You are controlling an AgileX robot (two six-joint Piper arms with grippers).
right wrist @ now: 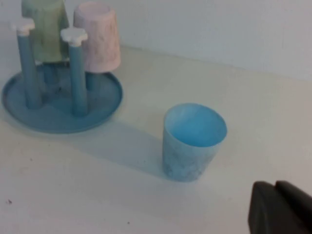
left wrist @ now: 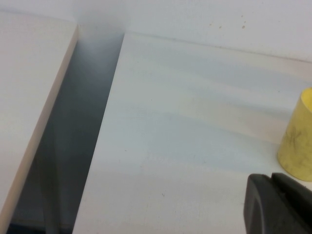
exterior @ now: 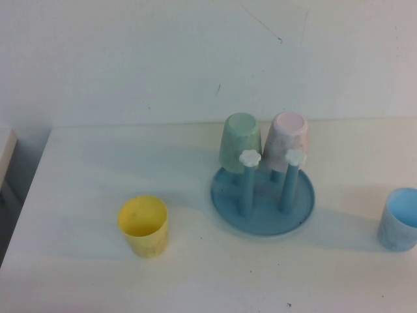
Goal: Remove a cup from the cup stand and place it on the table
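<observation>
The pale pink speckled cup (exterior: 288, 140) hangs upside down on a back peg of the round blue cup stand (exterior: 262, 199), beside a pale green cup (exterior: 240, 142); it also shows in the right wrist view (right wrist: 98, 36). Two front pegs with white flower caps (exterior: 250, 157) are bare. The stand sits on the white table (exterior: 78, 195). Neither gripper shows in the high view. My left gripper (left wrist: 272, 183) is shut and empty, low near the yellow cup (left wrist: 298, 141). My right gripper (right wrist: 275, 190) is shut and empty, near the blue cup (right wrist: 192, 141).
A yellow cup (exterior: 144, 226) stands upright at the front left and a blue cup (exterior: 399, 218) upright at the right edge. The table's left edge borders a dark gap (left wrist: 73, 141) and a second white surface (left wrist: 29, 97). A white wall runs along the back.
</observation>
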